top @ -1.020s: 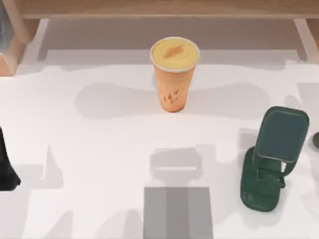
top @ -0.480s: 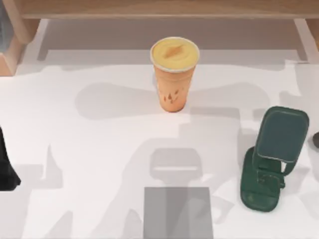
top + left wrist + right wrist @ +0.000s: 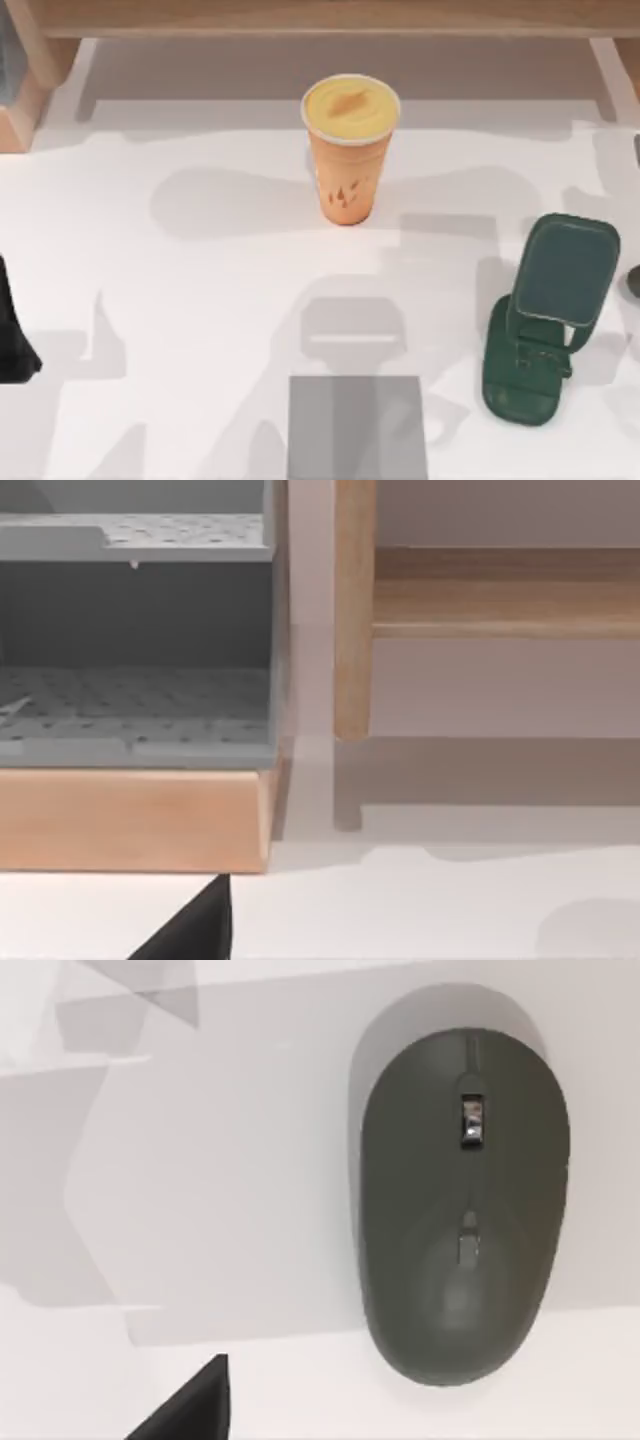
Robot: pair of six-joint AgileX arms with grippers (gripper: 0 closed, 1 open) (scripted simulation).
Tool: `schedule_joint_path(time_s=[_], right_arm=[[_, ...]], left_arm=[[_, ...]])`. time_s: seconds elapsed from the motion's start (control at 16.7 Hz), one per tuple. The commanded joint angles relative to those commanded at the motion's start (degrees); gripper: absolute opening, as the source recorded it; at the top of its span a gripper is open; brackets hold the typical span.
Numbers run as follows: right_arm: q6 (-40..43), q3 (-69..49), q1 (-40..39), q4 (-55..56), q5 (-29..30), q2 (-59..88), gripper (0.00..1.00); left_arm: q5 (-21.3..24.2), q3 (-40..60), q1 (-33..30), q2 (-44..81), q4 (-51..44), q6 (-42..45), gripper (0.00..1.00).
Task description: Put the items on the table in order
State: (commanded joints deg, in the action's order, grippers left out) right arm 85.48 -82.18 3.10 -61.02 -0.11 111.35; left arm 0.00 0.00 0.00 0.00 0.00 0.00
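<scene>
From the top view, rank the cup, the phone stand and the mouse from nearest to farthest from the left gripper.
From the left gripper at the left edge:
1. Cup, middle, far side.
2. Phone stand, right side.
3. Mouse, right edge.

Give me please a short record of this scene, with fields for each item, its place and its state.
cup: orange drink cup with yellow lid, upright on the table, far middle
mouse: dark olive-grey mouse lying flat on the table, seen from the right wrist; a sliver shows at the top view's right edge
phone stand: dark green stand, right side, upright
pad: flat grey square pad, near middle edge
shelf: light wooden shelf along the far edge
contact: nothing is held or touched
</scene>
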Motion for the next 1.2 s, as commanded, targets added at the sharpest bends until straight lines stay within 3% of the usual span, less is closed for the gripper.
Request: schedule_joint_path(time_s=[0.42,0.72,1.2], right_arm=[[-0.06,8.44,0.03,13.73,0.03,5.22,1.00],[-0.04,9.30,0.04,15.07,0.04,5.79,1.00],[-0.04,9.30,0.04,15.07,0.04,5.79,0.40]], left_arm=[[0.00,0.00,0.00,0.00,0.00,0.00,1.00],[0.00,0.00,0.00,0.00,0.00,0.00,1.00],[0.00,0.00,0.00,0.00,0.00,0.00,1.00]])
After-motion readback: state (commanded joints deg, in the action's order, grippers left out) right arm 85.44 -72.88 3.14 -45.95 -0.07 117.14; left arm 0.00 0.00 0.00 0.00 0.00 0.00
